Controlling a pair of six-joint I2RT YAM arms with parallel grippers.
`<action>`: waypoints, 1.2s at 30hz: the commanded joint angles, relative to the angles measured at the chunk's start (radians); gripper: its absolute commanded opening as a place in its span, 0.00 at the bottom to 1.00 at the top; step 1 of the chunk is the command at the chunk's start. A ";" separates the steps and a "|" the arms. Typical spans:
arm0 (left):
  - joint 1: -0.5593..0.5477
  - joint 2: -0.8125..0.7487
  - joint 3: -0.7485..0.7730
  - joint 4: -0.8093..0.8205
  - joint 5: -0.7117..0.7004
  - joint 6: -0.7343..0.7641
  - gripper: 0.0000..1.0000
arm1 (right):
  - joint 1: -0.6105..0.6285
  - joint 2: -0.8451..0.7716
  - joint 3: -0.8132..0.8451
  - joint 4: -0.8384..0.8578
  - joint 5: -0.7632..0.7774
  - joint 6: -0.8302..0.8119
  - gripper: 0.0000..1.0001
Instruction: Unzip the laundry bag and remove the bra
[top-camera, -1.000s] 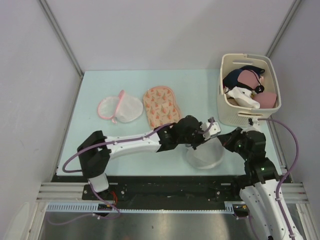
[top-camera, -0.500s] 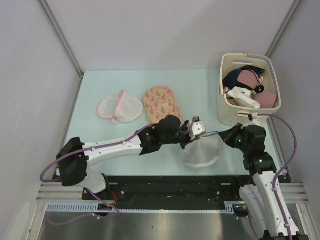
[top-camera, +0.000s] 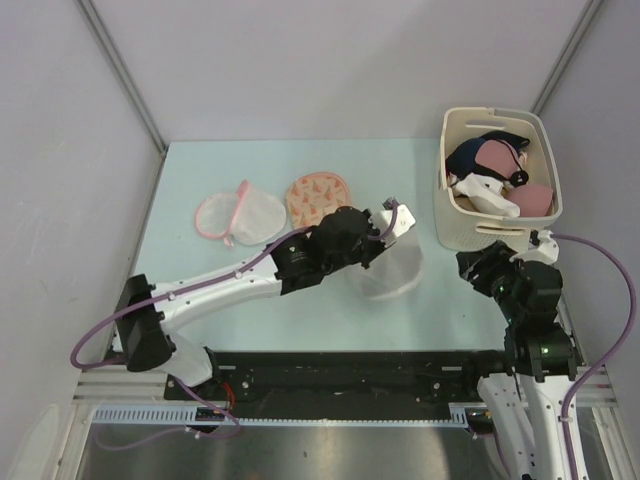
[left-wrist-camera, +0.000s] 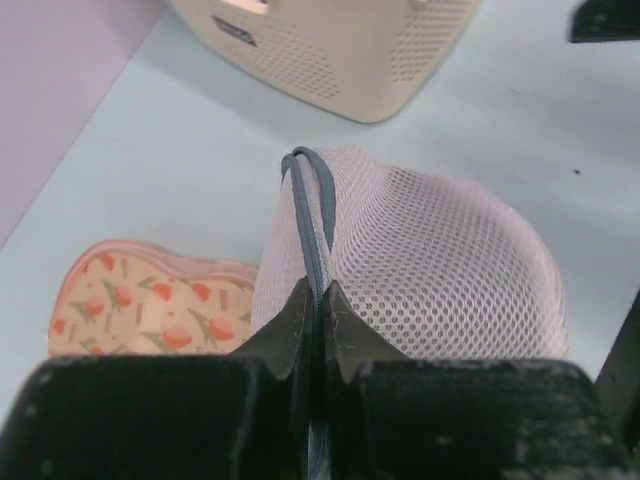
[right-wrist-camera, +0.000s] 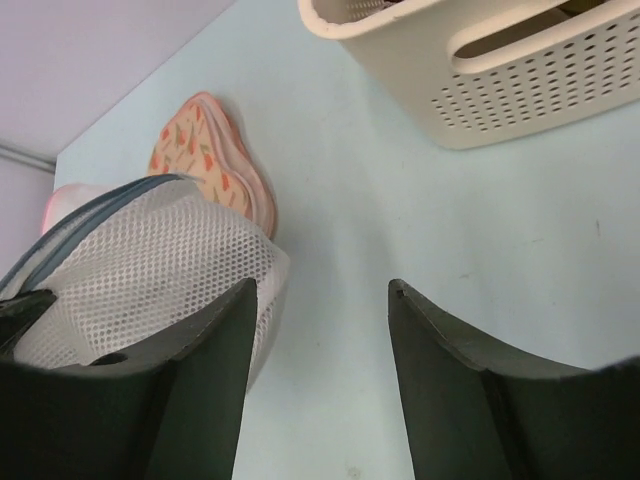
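Note:
A white mesh laundry bag (top-camera: 390, 268) with a grey zipper edge stands bunched up mid-table. My left gripper (top-camera: 392, 222) is shut on that grey zipper edge (left-wrist-camera: 310, 200), pinching it between the fingertips (left-wrist-camera: 318, 290). The mesh bulges to the right of the jaws (left-wrist-camera: 440, 260). My right gripper (top-camera: 478, 272) is open, off to the bag's right, with only bare table between its fingers (right-wrist-camera: 322, 285). The bag (right-wrist-camera: 150, 270) lies just beyond its left finger. The mesh hides the bra; I cannot make it out inside.
A cream perforated basket (top-camera: 455, 225) full of garments stands at the back right, close to both grippers. A peach flower-patterned padded piece (top-camera: 315, 195) lies left of the bag. A second mesh bag with pink trim (top-camera: 240, 217) lies further left.
The left gripper pulled the bag back and left, away from the near edge. The right gripper opened, let go of the bag and drew off to the right.

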 joint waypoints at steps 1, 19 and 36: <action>-0.033 0.070 0.096 -0.084 -0.122 -0.082 0.35 | -0.002 -0.014 0.031 -0.053 0.077 0.000 0.59; 0.021 0.152 0.031 -0.157 -0.022 0.004 0.82 | -0.004 0.004 0.034 -0.068 0.056 0.000 0.60; 0.047 0.273 0.123 -0.176 0.129 -0.076 0.86 | -0.004 0.018 0.034 -0.067 0.064 -0.007 0.59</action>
